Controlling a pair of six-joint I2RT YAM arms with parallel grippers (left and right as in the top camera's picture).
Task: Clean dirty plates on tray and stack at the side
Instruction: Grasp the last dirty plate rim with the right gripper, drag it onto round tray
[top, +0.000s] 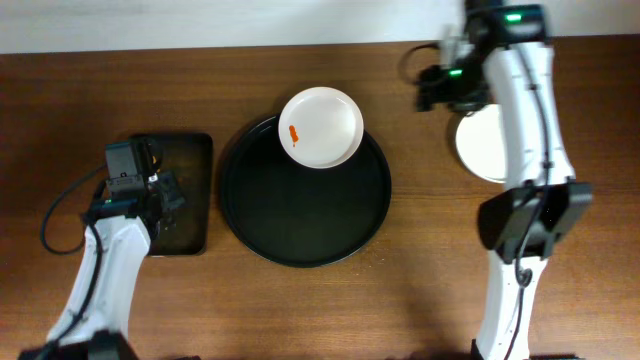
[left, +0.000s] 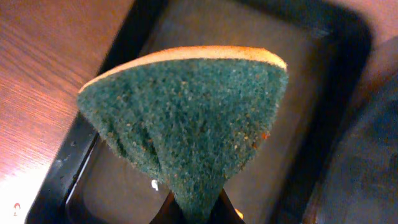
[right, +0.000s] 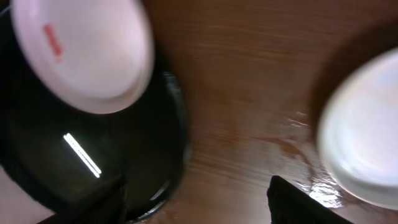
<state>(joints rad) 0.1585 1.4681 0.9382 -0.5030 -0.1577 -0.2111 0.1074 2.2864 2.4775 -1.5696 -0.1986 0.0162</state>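
Note:
A white plate (top: 321, 126) with a red smear lies on the far rim of the round black tray (top: 305, 225). It also shows in the right wrist view (right: 84, 53). A clean white plate (top: 484, 147) lies on the table at the right, partly under the right arm. My left gripper (left: 199, 214) is shut on a green sponge (left: 193, 124) and holds it over the small black rectangular tray (left: 323, 37). My right gripper (right: 199, 199) is open and empty above the bare table, between the round tray and the clean plate (right: 364, 134).
The small rectangular tray (top: 190, 190) sits left of the round tray. The right arm's body (top: 530, 210) stretches along the right side of the table.

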